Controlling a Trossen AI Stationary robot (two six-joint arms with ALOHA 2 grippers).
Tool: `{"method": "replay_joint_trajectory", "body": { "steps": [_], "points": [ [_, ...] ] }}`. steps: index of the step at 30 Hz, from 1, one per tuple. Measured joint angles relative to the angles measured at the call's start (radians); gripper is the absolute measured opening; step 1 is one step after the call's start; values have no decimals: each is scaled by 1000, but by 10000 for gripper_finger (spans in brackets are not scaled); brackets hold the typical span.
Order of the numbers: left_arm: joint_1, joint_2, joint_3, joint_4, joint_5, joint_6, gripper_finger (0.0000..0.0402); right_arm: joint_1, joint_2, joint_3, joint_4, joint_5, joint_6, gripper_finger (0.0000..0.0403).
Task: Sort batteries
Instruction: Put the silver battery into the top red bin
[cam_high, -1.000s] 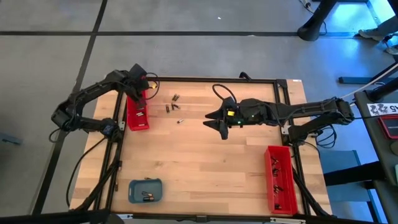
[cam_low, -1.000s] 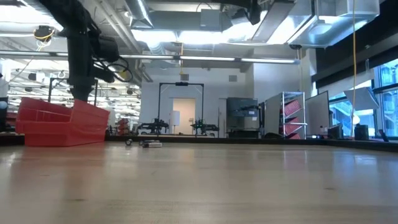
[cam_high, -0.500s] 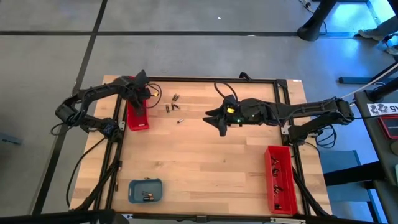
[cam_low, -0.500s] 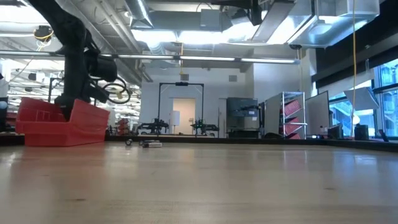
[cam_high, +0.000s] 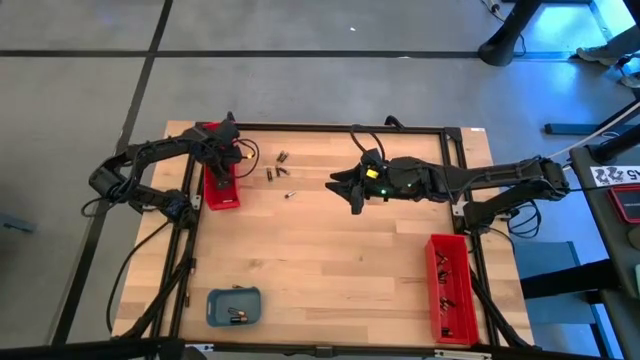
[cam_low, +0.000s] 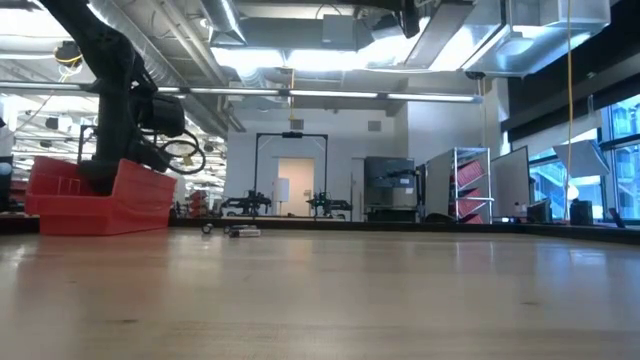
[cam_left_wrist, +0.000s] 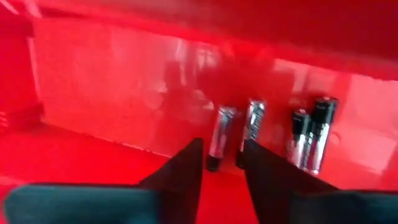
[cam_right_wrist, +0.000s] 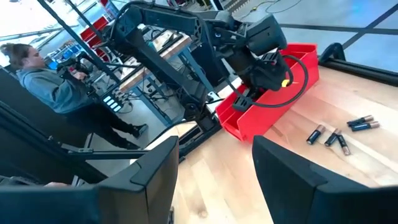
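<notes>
My left gripper points down inside the red tray at the table's far left, its fingers apart. Several batteries lie on the tray's floor; one battery lies just past the gap between the fingertips, and I see no finger touching it. In the low view the tray wall hides the fingertips. Several loose batteries lie on the wood right of that tray. My right gripper hangs open above the middle of the table's far half, nothing between its fingers.
A second red tray with batteries stands at the near right. A small blue-grey tray holding a few batteries sits at the near left. Bare wood lies between them. A person stands beyond the table's left side.
My left gripper has sunk from above the far-left red tray down into it, rolling a little about its wrist. My right gripper has turned slightly in place.
</notes>
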Motion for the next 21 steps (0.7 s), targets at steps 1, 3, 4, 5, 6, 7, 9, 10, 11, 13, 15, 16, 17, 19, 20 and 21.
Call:
{"method": "replay_joint_trajectory", "body": {
  "steps": [1,3,4,5,6,7,9,10,11,13,15,16,17,19,20,21],
  "points": [
    [0,0,1,-10,0,-6,120,0,0,0,-1,2,0,205],
    [-1,-1,13,-42,-2,-22,146,0,0,0,-1,3,0,205],
    [-1,-1,26,-62,-6,-34,157,0,0,0,-1,3,0,205],
    [-1,-2,43,-86,-15,-46,166,0,0,0,-1,4,0,205],
    [-1,-2,63,-117,-25,-62,174,0,0,0,-1,9,0,205],
    [-1,-2,85,-149,-30,-69,180,0,0,0,-1,17,-1,205],
    [-1,-2,131,-213,-30,-93,188,0,0,0,-1,37,-6,205],
    [-1,-2,154,-238,-30,-114,191,0,0,0,-1,50,-8,205],
    [-3,-2,178,-261,-31,-131,192,0,0,0,-2,60,-9,205],
    [-8,-3,223,-308,-30,-168,193,0,0,0,-2,80,-12,205],
    [-8,-4,270,-357,-30,-196,193,0,0,0,-2,90,-35,205],
    [-8,-4,293,-377,-30,-214,193,0,0,0,-2,90,-48,205],
    [-8,-4,317,-395,-28,-231,194,0,0,0,-2,90,-64,205],
    [-8,-4,365,-429,-16,-286,194,0,0,0,-2,90,-98,205],
    [-8,-5,393,-442,-7,-322,194,0,0,0,-2,90,-112,205],
    [-8,-10,417,-452,2,-357,194,-2,0,0,-2,90,-123,205]
  ]
}}
